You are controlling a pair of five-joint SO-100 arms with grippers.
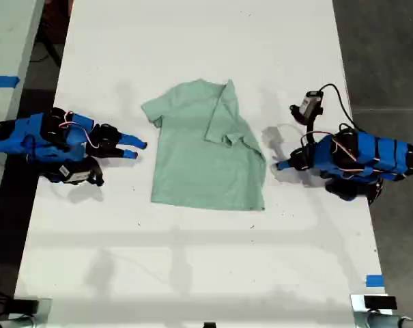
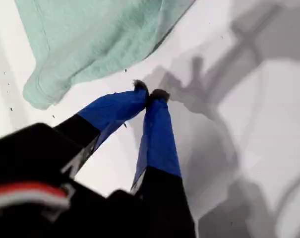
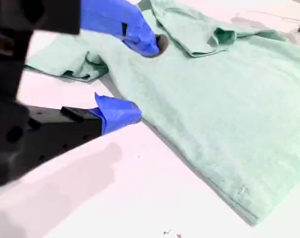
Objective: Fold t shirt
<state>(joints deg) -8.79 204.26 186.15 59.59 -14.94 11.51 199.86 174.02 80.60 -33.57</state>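
The pale mint-green t shirt (image 1: pixel 199 157) lies flat in the middle of the white table (image 1: pixel 192 273), collar toward the far edge. Its sleeve on the exterior view's right is folded in over the body. My first gripper (image 1: pixel 280 165) (image 2: pixel 150 92) is shut and holds nothing. It rests just off the shirt's (image 2: pixel 90 39) edge on the exterior view's right. My second gripper (image 1: pixel 132 149) (image 3: pixel 140 79) stands open at the shirt's (image 3: pixel 229 109) edge on the exterior view's left, below the spread sleeve. Both fingertips hang over bare table.
Both blue arms lie low on the table, one at each side of the shirt. A cable and a small camera (image 1: pixel 308 106) rise behind the first arm. Blue tape (image 1: pixel 374 280) marks the near corner on the exterior view's right. Dark floor (image 1: pixel 390 55) borders the table.
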